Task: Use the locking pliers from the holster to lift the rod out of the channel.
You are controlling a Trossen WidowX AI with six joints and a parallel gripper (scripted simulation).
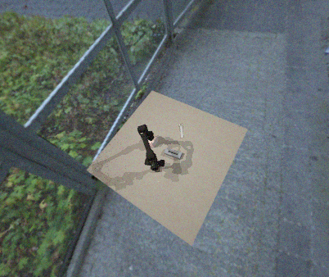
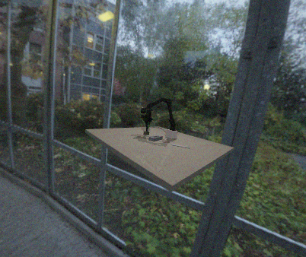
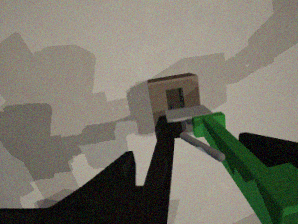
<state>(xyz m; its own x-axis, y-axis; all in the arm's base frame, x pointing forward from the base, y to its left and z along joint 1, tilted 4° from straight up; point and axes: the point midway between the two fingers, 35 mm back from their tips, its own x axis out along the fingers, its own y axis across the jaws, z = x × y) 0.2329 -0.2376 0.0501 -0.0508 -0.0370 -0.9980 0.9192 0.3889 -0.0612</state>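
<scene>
In the wrist view my gripper (image 3: 186,149) is shut on the locking pliers (image 3: 230,150), one handle green and one black, at a wide spread. Their grey jaws point at a tan block (image 3: 160,95) with a dark slot in its top, and the jaw tips stand just short of it. I cannot tell from here whether the jaws touch it. In the top and exterior views the arm bends down and the gripper (image 1: 156,165) (image 2: 146,132) is low over the table beside a small grey channel block (image 1: 173,152) (image 2: 154,138). The rod is too small to make out.
A thin pale stick (image 1: 181,130) (image 2: 180,145) lies flat on the tan table (image 1: 209,164) (image 2: 164,163) beyond the channel block. A pale box (image 2: 170,134) stands near the arm's base. Metal fence rails (image 1: 119,38) run along the table's left edge.
</scene>
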